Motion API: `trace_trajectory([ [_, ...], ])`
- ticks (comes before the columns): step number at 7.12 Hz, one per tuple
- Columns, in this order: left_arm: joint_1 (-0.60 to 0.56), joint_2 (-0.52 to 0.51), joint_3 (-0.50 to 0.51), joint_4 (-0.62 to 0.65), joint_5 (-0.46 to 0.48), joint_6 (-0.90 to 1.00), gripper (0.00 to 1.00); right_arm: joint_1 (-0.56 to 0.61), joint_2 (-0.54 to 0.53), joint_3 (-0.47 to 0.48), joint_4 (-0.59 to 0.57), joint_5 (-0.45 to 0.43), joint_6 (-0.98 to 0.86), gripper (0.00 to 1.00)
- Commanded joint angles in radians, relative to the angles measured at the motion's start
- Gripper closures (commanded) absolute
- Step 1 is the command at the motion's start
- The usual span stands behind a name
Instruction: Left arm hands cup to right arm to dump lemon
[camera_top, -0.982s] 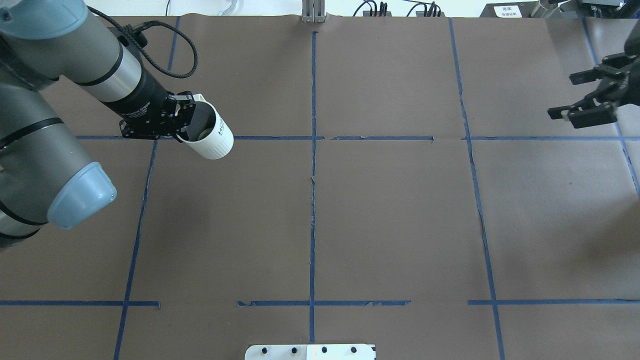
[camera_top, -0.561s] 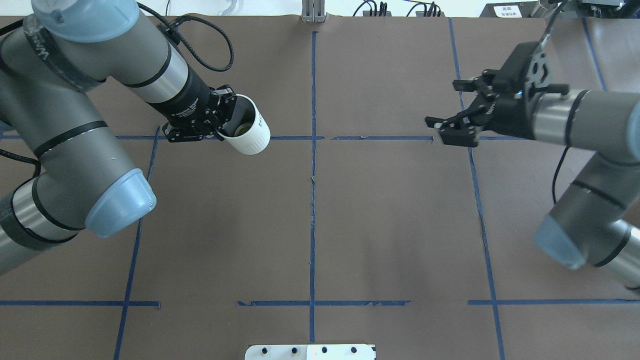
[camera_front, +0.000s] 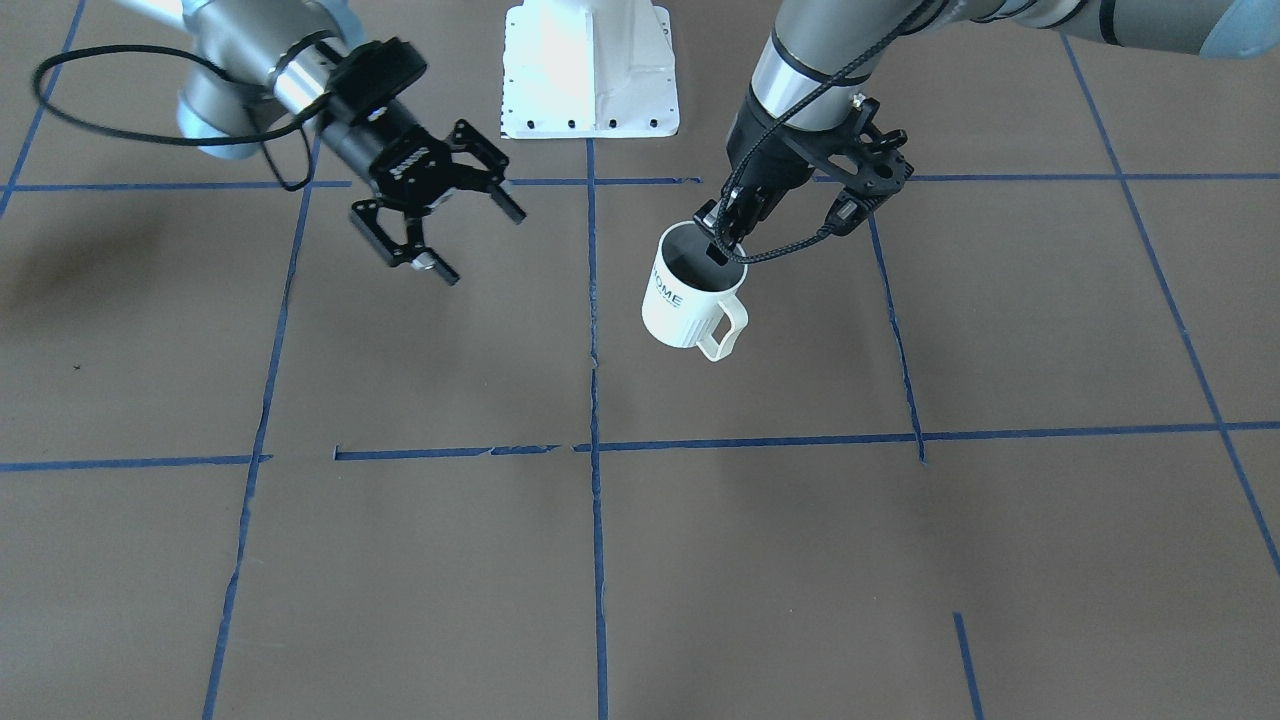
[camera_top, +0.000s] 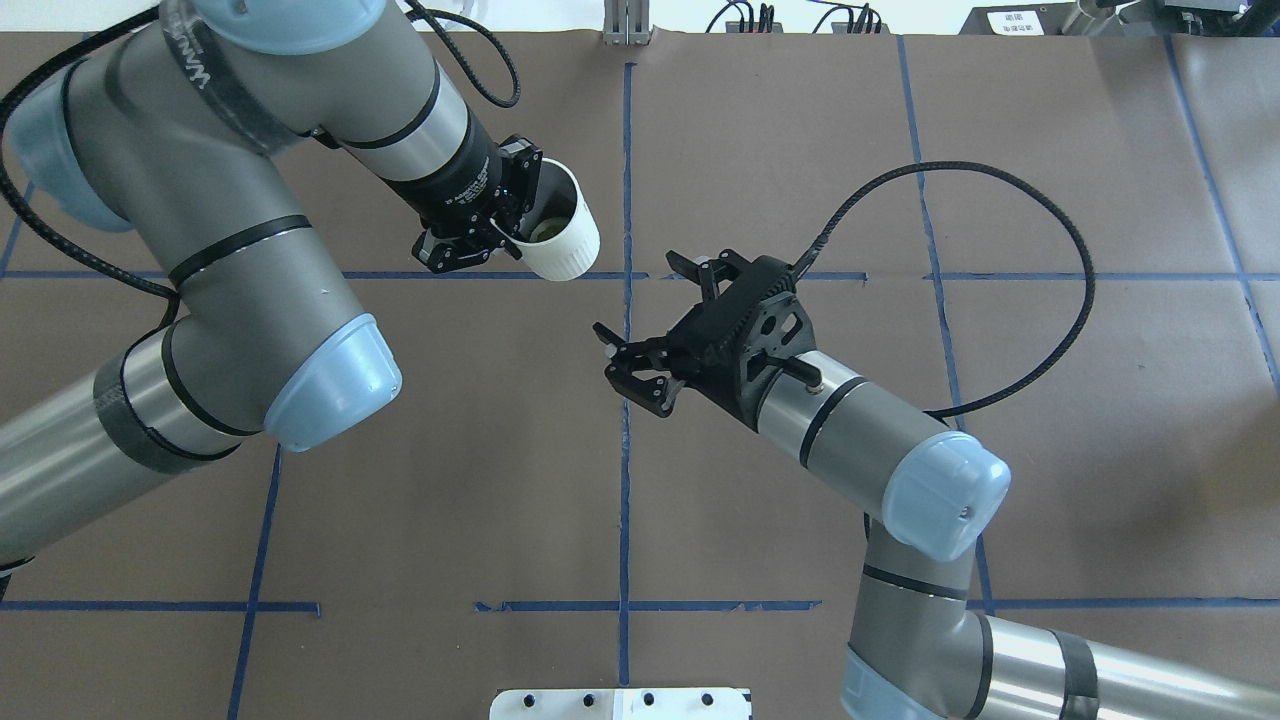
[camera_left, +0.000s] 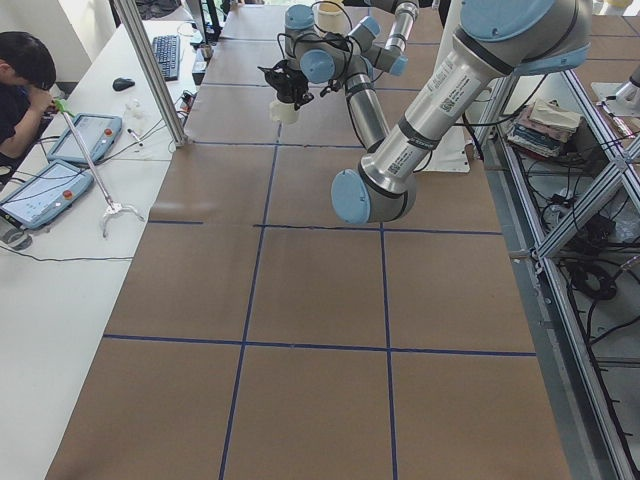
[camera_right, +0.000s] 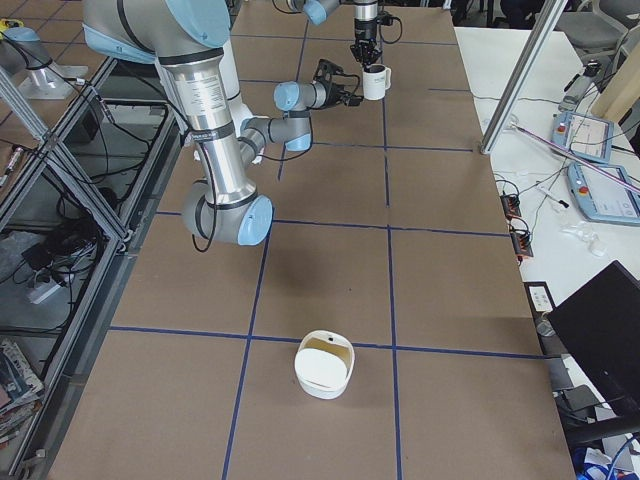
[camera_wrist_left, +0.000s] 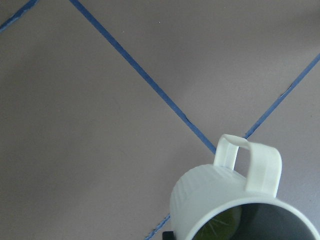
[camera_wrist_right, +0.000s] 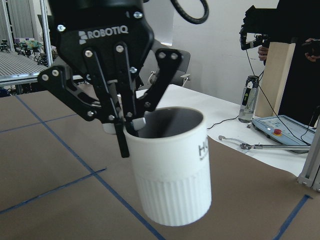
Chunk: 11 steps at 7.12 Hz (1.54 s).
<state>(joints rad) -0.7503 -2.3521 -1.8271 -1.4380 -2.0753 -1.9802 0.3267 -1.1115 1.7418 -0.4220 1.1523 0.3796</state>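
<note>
The left arm comes in from the overhead view's left. Its gripper (camera_top: 512, 228) is shut on the rim of the white ribbed cup (camera_top: 562, 238) and holds it above the table, opening up. The cup (camera_front: 688, 297) shows "HOME" lettering, with its handle (camera_front: 722, 330) pointing away from the robot. A yellow-green lemon (camera_wrist_left: 224, 223) lies inside it. The right gripper (camera_top: 643, 306) is open and empty, a short way right of the cup and pointed at it. In the right wrist view the cup (camera_wrist_right: 172, 170) hangs close ahead from the left gripper (camera_wrist_right: 129, 131).
Brown paper with blue tape lines (camera_top: 625, 420) covers the table. The white robot base plate (camera_front: 590, 70) is at the robot's side. A white bowl (camera_right: 324, 365) sits on the table near the right end. An operator (camera_left: 25, 85) and tablets are at a side desk.
The left arm has carried the cup right, toward the centre line. The right arm has swung in from the table's right edge to the middle, gripper still open, now facing the cup.
</note>
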Motion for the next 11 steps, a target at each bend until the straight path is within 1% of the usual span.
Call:
trace_trajectory([
  [1, 0.014, -0.019, 0.002, -0.002, -0.003, -0.034, 0.94, -0.023, 0.025, -0.016, 0.000, -0.042, -0.048, 0.02],
  [2, 0.023, -0.019, -0.010, -0.001, -0.006, -0.035, 0.93, -0.023, 0.025, -0.018, 0.002, -0.046, -0.089, 0.02],
  [6, 0.043, -0.019, -0.027, 0.001, -0.011, -0.037, 0.93, -0.023, 0.029, -0.015, 0.003, -0.046, -0.093, 0.02],
  [8, 0.057, -0.009, -0.064, 0.007, -0.011, -0.037, 0.93, -0.021, 0.030, -0.015, 0.005, -0.048, -0.093, 0.02],
  [11, 0.058, -0.006, -0.075, 0.010, -0.011, -0.037, 0.93, -0.021, 0.030, -0.015, 0.006, -0.048, -0.093, 0.02],
])
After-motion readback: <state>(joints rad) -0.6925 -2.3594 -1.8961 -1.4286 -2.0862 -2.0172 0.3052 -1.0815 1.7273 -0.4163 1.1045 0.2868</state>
